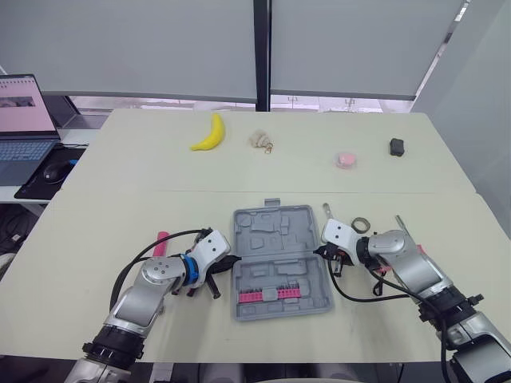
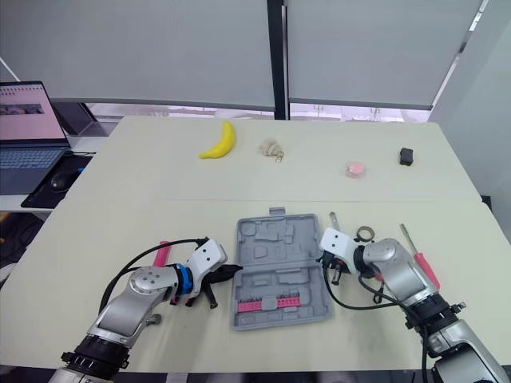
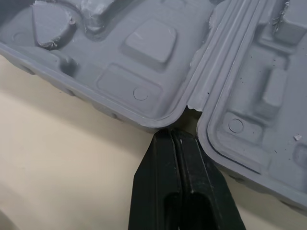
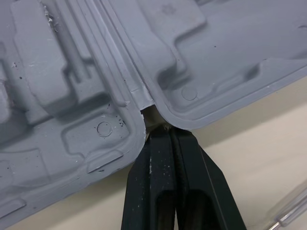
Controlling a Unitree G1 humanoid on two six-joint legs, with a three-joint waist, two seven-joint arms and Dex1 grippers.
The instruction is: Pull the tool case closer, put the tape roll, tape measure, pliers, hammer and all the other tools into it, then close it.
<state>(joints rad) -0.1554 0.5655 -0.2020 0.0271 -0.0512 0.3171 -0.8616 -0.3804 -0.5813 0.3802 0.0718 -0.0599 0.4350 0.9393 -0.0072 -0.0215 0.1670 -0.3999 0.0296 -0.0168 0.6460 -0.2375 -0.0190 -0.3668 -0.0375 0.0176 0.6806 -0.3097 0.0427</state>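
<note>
Left end effector [image 3: 176, 139], fingers pressed together, noses into the hinge notch [image 3: 192, 108] on the left side of the case [image 1: 281, 263]. Right end effector [image 4: 169, 132], likewise closed on nothing, meets the matching gap opposite. Closed tips fit these gaps, likely giving a two-sided hook for dragging. Case lies open and flat at the near middle of the worktop [image 1: 160, 175]. Tape roll [image 1: 361, 225] lies just beyond the right arm.

grey tool case [image 1: 279, 239], yellow banana [image 1: 210, 133]

cream table [image 1: 120, 175], grey blinds [image 1: 128, 48], laptop [image 1: 24, 128] perhaps on a desk [image 1: 16, 207]
</note>
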